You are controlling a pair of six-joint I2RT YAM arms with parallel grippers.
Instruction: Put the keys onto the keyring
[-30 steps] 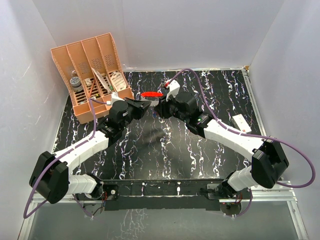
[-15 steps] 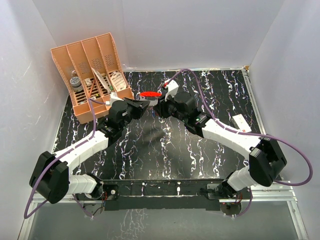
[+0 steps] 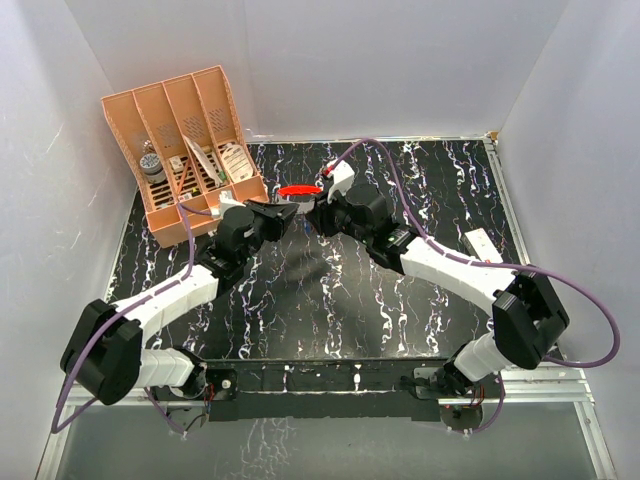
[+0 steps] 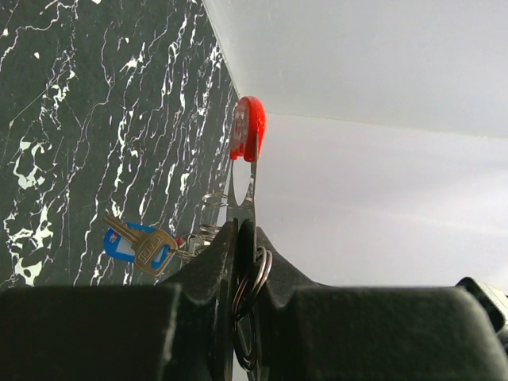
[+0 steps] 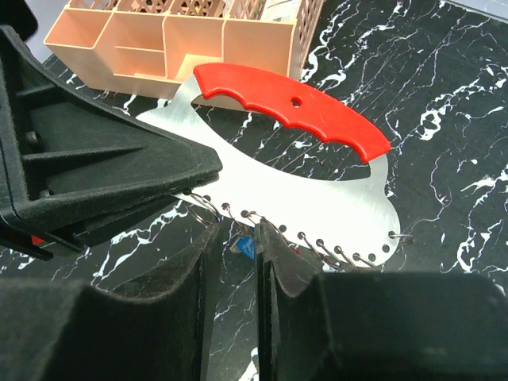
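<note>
Near the organizer (image 3: 185,150), left gripper (image 4: 240,230) clamps the keyring (image 4: 248,139); blue key (image 4: 131,244) dangles.

Left arm (image 3: 170,295) and right arm (image 3: 450,268) angled inward, left claw (image 4: 239,232) clamped, right claw (image 5: 236,238) narrowly parted.

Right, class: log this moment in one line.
left gripper shut on red-handled keyring plate | right gripper at plate's holed edge, grip unclear | blue-headed key dangling beside plate
</note>
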